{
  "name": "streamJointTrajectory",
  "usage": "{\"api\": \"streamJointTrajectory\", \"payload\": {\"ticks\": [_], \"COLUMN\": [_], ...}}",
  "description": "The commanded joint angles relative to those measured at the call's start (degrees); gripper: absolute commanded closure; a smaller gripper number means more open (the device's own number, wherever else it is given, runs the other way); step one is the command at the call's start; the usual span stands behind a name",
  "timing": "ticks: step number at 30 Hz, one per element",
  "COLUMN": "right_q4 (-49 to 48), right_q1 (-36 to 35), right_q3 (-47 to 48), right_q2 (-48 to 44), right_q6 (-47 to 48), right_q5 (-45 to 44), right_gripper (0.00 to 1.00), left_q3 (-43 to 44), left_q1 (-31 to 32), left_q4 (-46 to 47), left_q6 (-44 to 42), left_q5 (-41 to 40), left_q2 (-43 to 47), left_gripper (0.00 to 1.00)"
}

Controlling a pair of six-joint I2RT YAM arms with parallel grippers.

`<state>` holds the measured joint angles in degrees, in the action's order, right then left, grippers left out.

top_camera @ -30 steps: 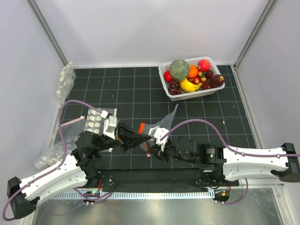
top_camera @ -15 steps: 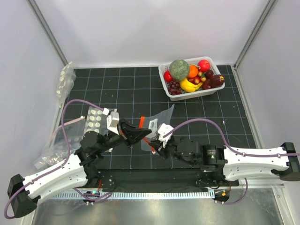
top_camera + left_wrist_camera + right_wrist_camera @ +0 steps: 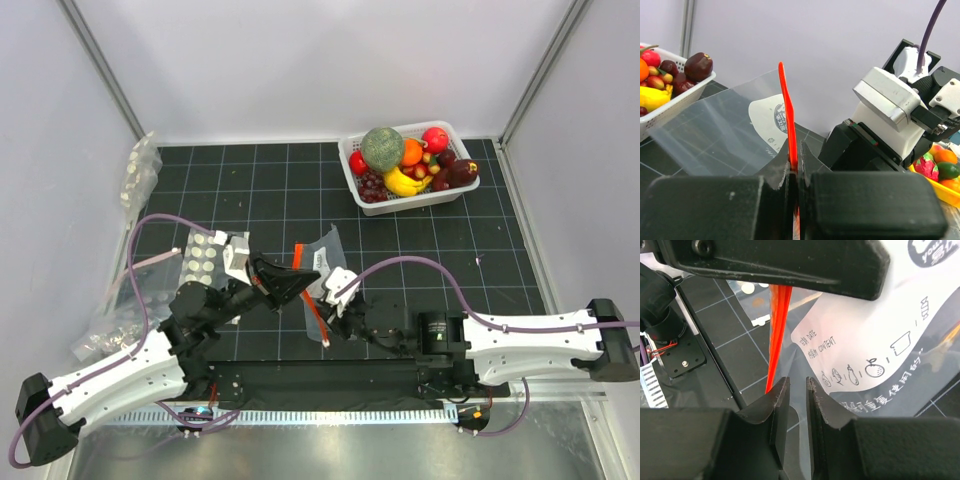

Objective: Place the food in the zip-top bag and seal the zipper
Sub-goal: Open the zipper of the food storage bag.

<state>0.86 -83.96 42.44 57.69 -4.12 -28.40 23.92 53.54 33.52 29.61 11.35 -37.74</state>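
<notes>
Red-orange zipper runs near-to-far, left pincer clamping

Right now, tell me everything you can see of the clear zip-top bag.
The flat transparent plastic zip-top bag is held up on edge over the black gridded table, in front of both arms. It is thin glossy film with a white printed label and small icons. A red-orange zipper strip runs along its mouth. The left fingers pinch that strip. The right gripper, fingers slightly apart, sits at the strip's lower end; contact is unclear. No food shows inside.
</notes>
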Motion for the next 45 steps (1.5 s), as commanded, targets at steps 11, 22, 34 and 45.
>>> {"api": "streamJointTrajectory", "payload": {"ticks": [11,22,34,45], "right_q4": [-2.9,-2.7,-4.6,-4.4], "right_q1": [-0.5,-0.6,-0.9,-0.9], "right_q3": [-2.1,0.9,-1.3,-0.2], "right_q2": [-8.5,-0.9,-4.8,-2.1], "right_q6": [0.0,0.6,1.0,1.0], "right_q5": [1.3,5.3,6.1,5.2], "right_gripper": [0.7,0.71,0.69,0.69], "left_q3": [0.0,0.1,0.2,0.2], "left_q1": [-0.2,-0.2,-0.2,-0.2], "left_q4": [-3.1,-4.8,-6.8,-6.1], "left_q6": [-5.4,-6.4,-7.5,-7.0], "left_q5": [-4.2,-4.8,-6.7,-5.5], "left_q2": [6.7,9.7,11.0,10.2], "left_gripper": [1.0,1.0,1.0,1.0]}}
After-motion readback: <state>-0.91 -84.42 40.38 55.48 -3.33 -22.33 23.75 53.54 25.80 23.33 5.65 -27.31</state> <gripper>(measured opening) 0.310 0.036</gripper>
